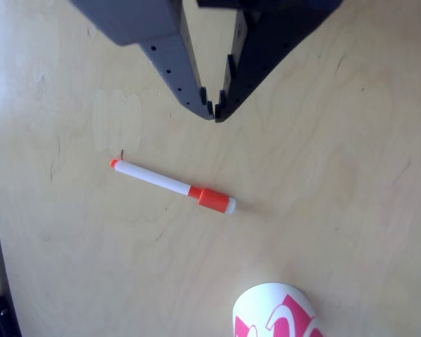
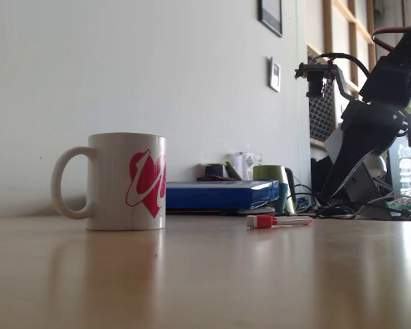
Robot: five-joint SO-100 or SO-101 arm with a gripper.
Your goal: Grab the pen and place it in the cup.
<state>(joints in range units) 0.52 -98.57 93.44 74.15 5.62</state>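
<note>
- I see my claw [image 1: 214, 112] above the counter [image 1: 337, 182], fingertips nearly touching, gripping nothing.
- The pen [image 1: 174, 185] lies flat just below the claw tips.
- The cup [image 1: 275, 312] stands farther below, apart.

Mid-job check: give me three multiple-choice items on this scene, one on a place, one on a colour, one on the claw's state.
1. Where is the slim white marker pen with the orange-red cap?
A in the mug
B flat on the wooden table
C in the claw

2. What colour is the pattern on the white handled mug?
A pink-red
B blue
C green

3. How is the dark claw?
A gripping the pen
B shut, empty, above the table
C wide open

Key: B, the pen lies on bare wood; A, a pink-red swirl shows in the fixed view; B, its tips meet with nothing between them.
</note>
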